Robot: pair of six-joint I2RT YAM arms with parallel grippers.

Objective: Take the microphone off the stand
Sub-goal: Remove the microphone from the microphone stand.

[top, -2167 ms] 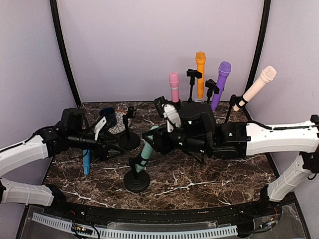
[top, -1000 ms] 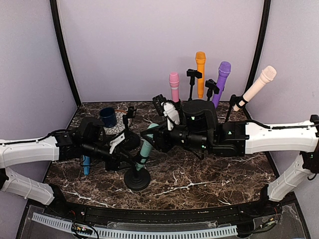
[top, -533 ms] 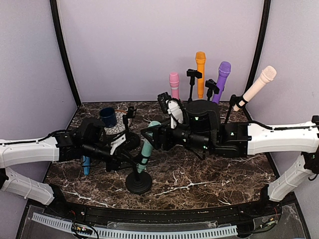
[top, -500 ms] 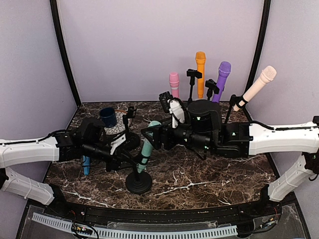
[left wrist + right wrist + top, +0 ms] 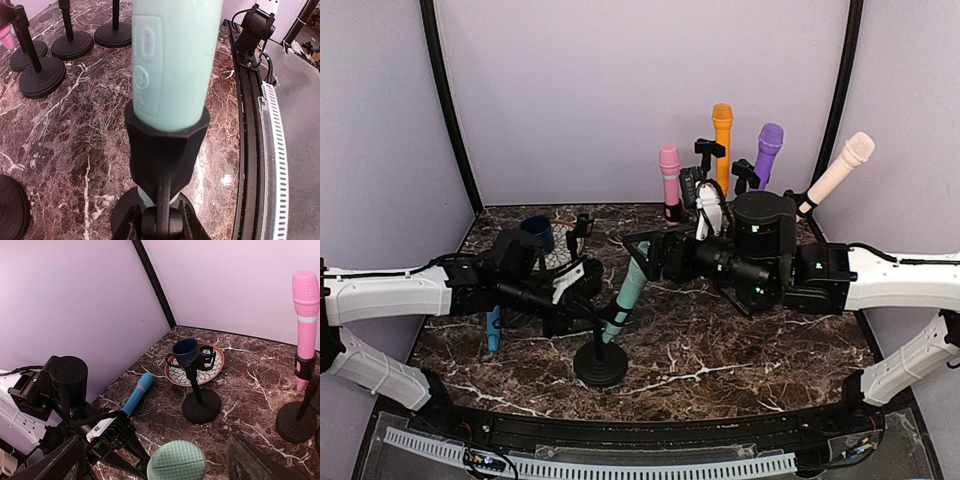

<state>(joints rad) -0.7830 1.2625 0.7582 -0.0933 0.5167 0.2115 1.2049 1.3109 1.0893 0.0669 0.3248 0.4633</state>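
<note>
Mint mic (image 5: 628, 290) sits clipped in its stand (image 5: 600, 366) at near-centre counter (image 5: 740, 350), long axis tilted, head up toward 1 o'clock. The left fingers (image 5: 131, 227) pinch the stand's stem just under the clip (image 5: 165, 145), while the right fingers (image 5: 250, 462) gape wide either side of the head, gripping nothing. Bare marble lies at 3 o'clock, and other stands (image 5: 706, 165) crowd 12.

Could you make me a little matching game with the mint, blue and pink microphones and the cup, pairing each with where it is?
1. mint-green microphone
2. blue microphone
3. pink microphone
4. dark blue cup

A. lying flat on the tabletop
B. on the patterned plate
C. upright in a back stand
D. leaning in the front stand

Pairs: 1-D, 2-A, 3-C, 4-B
</note>
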